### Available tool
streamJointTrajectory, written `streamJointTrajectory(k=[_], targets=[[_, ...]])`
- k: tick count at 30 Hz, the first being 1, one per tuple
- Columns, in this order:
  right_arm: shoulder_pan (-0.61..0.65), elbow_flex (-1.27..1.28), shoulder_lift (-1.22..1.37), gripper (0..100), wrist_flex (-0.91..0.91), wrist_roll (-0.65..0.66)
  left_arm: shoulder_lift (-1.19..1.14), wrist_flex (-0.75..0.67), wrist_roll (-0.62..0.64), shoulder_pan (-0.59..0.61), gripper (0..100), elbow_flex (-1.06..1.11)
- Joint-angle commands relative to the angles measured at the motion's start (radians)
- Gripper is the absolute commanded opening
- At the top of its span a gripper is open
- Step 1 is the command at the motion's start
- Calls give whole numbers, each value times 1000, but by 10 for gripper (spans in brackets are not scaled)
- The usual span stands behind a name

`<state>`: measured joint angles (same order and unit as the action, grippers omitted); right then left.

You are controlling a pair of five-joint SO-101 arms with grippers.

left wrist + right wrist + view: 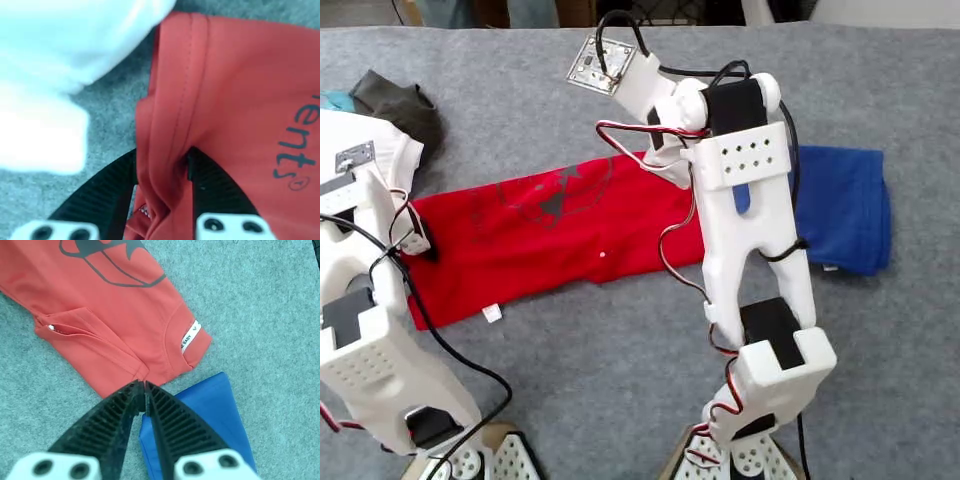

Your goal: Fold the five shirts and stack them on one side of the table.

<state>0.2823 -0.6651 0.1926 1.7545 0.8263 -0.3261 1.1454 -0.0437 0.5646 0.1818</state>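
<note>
Red cloth, and the left pincer (161, 165) doesn't have it yet: jaws still part open around a bunched hem at the left end of the red shirt (560, 230). The shirt lies stretched out across the grey counter (620, 380), print up, running over to the right arm. There the right pincer (145, 386) sits with its jaws pressed together, tips well up in the air above the shirt's other end; whether any cloth is caught between them, I can't tell. Just beside it, a blue shirt (845, 205) lies folded on the right. Further back on the left, a white shirt (375, 150), and behind it a dark crumpled garment (400, 105).
</note>
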Motion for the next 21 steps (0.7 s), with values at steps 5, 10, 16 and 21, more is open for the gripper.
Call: streamJointTrajectory(k=[5,10,16,21], targets=[[15,-31,-10,15,6,-8,-52,-17,6,-4,134,-19],[15,-39,-12,15,6,-8,-130,84,8,-13,37,-150],[18,-65,-15,15,5,-12,-97,153,9,-36,28,-286],[-2,-134,-39,15,8,-57,-17,315,14,-193,29,-377]])
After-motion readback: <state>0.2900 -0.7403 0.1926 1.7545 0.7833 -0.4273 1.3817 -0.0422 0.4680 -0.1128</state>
